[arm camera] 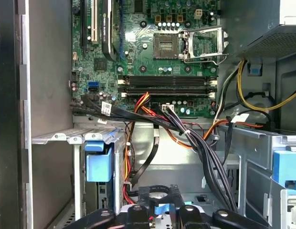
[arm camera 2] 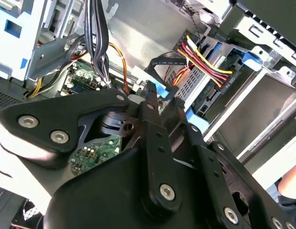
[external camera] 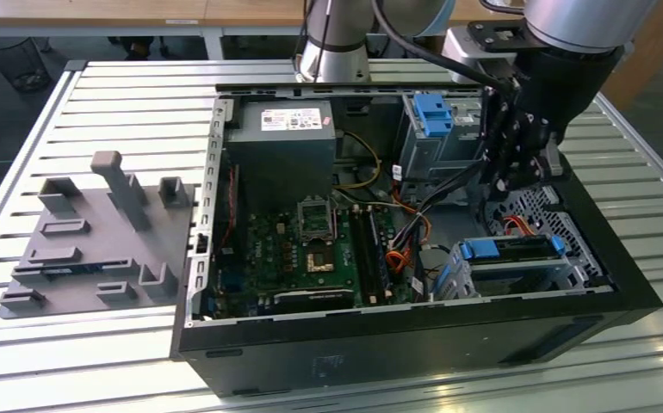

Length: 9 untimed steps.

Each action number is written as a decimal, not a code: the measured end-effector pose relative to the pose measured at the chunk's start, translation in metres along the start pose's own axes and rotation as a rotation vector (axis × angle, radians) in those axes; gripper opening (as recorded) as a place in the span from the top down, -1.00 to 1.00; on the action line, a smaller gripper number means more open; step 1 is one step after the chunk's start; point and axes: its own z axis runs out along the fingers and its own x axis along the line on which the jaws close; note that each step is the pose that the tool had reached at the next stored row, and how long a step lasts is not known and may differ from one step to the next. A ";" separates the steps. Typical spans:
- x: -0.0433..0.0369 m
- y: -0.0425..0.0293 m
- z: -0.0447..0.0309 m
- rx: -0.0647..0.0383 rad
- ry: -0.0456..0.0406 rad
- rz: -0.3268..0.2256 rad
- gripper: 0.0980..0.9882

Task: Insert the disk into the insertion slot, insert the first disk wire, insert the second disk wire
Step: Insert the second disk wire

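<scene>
The disk (external camera: 513,247), in its blue frame, sits inside the insertion slot (external camera: 516,268), the low grey metal cage at the front corner of the open computer case (external camera: 424,331), to the exterior view's right of the motherboard (external camera: 308,249). Its long axis runs across the case, parallel to the front wall. In the second wrist view, a red, yellow and black wire bundle (arm camera 2: 207,62) meets the connector edge of the disk. The gripper (external camera: 513,176) hangs above the slot, beside the taller bay (external camera: 435,129); in the second wrist view its fingers (arm camera 2: 155,102) are still part open around a small blue-tipped plug (arm camera 2: 160,90) on a black cable.
</scene>
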 end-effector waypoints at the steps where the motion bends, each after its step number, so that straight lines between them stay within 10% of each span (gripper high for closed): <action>1: -0.0001 0.0000 0.0010 0.000 0.0019 0.000 0.53; 5: -0.0003 -0.0003 0.0045 0.001 0.0243 -0.001 0.53; 9: -0.0012 -0.0003 0.0060 0.001 0.0653 -0.002 0.53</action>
